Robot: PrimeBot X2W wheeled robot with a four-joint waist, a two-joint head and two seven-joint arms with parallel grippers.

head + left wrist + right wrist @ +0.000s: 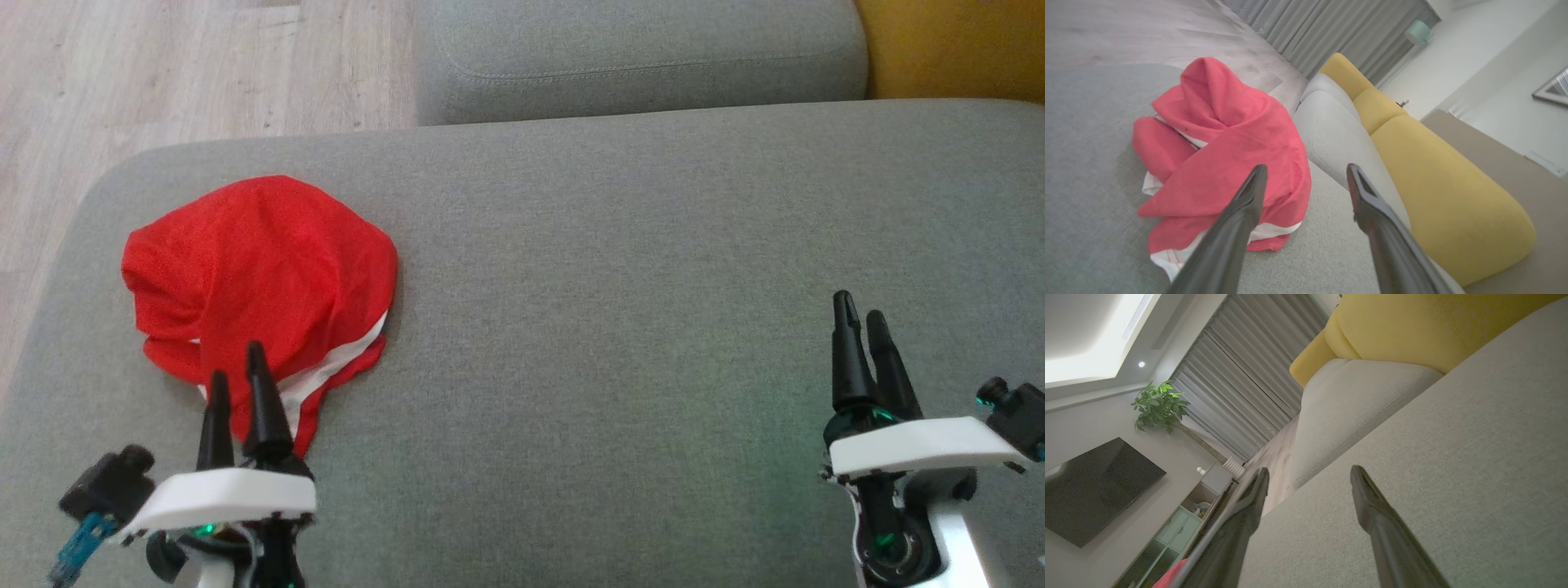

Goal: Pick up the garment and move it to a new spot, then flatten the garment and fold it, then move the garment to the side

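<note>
Red garment [261, 269] crumpled on grey sofa cushion [620, 269], left. Left gripper [237, 363] at its near edge, fingers spread. Right gripper [860, 304] well apart, right, fingers spread

The red thin-fabric garment with white stripe trim [261, 278] lies crumpled in a rounded heap on the grey woven sofa seat [653, 327], near the seat's left end. Its folds overlap and bunch up into a soft peak. White bands show along its near edge, where a narrow tail of cloth trails forward.
</note>
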